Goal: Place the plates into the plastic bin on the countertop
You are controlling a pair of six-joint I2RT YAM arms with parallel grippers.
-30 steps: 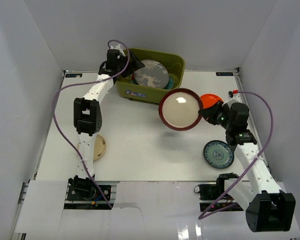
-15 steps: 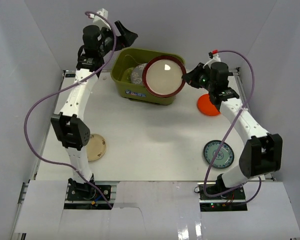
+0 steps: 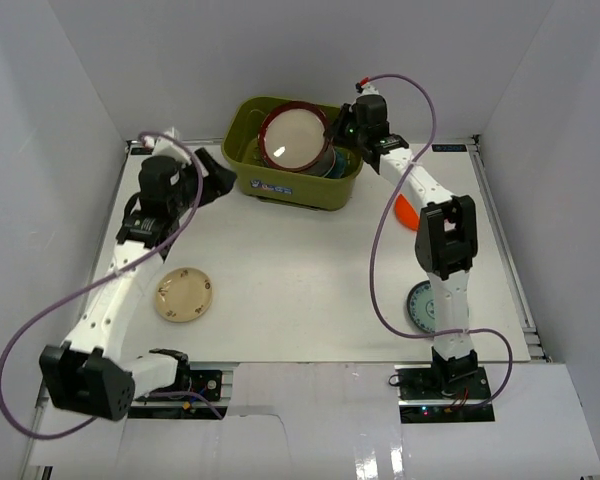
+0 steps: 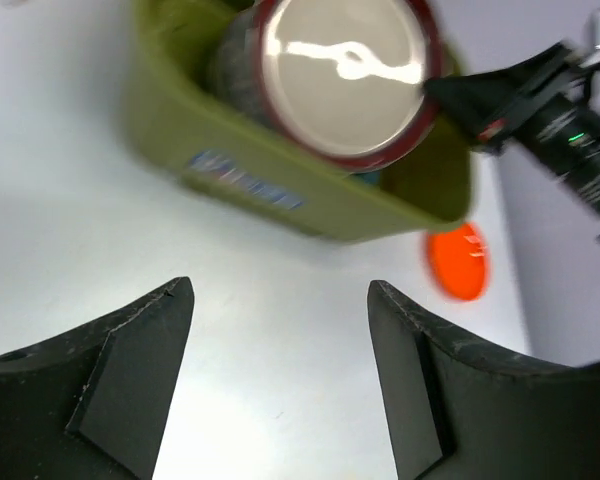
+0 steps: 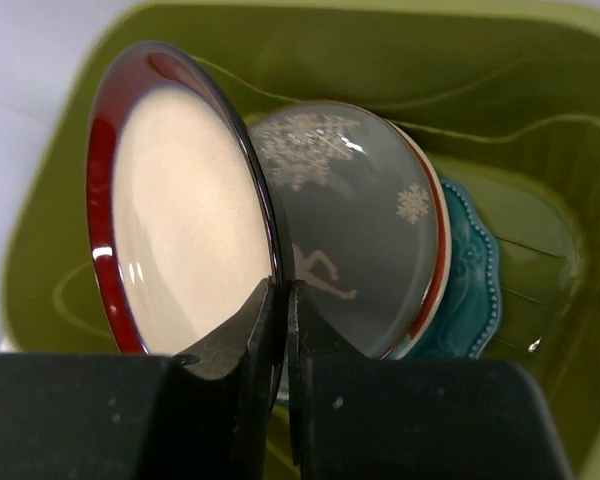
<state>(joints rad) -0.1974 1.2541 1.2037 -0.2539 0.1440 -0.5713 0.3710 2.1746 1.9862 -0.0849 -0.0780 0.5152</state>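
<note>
While right tool (image 5: pixel 283 292) pinches the dark-red-rimmed plate (image 5: pixel 185 225), left tool (image 4: pixel 280 292) gapes.

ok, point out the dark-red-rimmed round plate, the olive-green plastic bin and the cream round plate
dark-red-rimmed round plate (image 3: pixel 295 138), top view, centre
olive-green plastic bin (image 3: pixel 310 190), top view, front wall
cream round plate (image 3: pixel 184 294), top view, centre

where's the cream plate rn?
Top view: cream plate lies flat on the countertop, near left, beside the left arm, well short of the plastic bin.
</note>
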